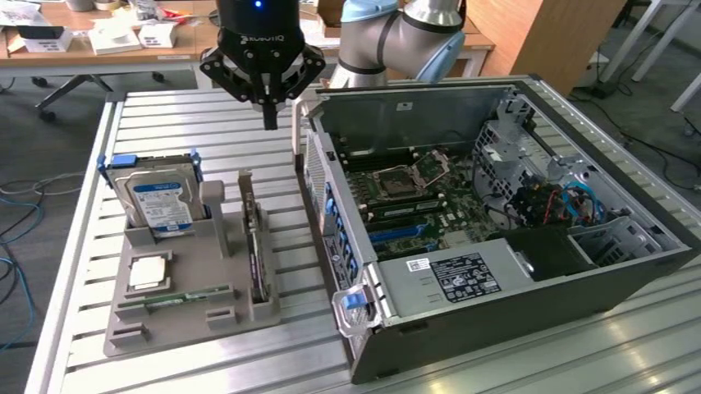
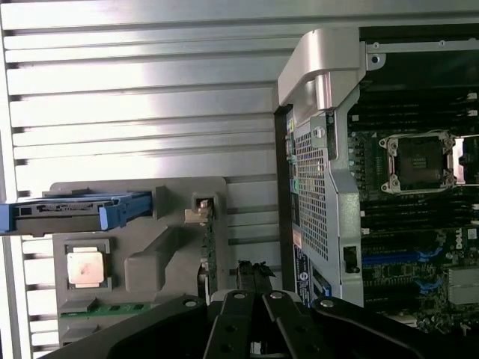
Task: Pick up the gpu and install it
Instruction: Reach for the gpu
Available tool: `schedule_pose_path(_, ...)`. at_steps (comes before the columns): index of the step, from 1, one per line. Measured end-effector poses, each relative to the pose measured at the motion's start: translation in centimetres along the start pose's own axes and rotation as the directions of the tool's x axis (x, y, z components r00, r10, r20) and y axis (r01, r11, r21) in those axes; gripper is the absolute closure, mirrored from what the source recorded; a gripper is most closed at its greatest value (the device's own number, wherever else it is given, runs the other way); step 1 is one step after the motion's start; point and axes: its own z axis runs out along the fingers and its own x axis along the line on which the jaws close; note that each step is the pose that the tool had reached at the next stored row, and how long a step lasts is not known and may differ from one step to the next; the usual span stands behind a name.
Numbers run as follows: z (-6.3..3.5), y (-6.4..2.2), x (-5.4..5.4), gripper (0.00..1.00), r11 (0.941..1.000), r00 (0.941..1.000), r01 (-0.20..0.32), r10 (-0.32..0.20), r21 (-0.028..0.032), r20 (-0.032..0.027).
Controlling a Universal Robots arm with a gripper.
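Note:
The gpu [image 1: 254, 240] stands on its edge in a slot along one side of the grey holder [image 1: 186, 324], a thin dark card with its silver end bracket at the far end. In the wrist view the gpu [image 2: 210, 258] appears edge-on, the bracket uppermost. My gripper [image 1: 269, 121] hangs well above the table behind the holder, near the open computer case's [image 1: 613, 271] back corner. Its fingers [image 2: 254, 278] are shut together, with nothing between them. The gripper is apart from the card.
The holder also carries a silver hard drive [image 1: 160, 201] in a blue frame, a processor chip [image 1: 148, 272] and a green memory stick [image 1: 176, 297]. The case lies open with its motherboard [image 1: 422, 201] showing. A slatted metal table [image 1: 186, 123] bears everything; desks stand behind.

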Motion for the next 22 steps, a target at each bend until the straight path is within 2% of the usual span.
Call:
schedule_pose_path(10, 0.0, 0.0, 0.0, 0.89, 1.0, 1.0, 0.0, 0.0, 0.0, 0.0001)
schedule_pose_path(22, -0.08, -0.18, 2.2, 0.89, 1.0, 1.0, -0.001, 0.001, 0.0001, 0.0003)
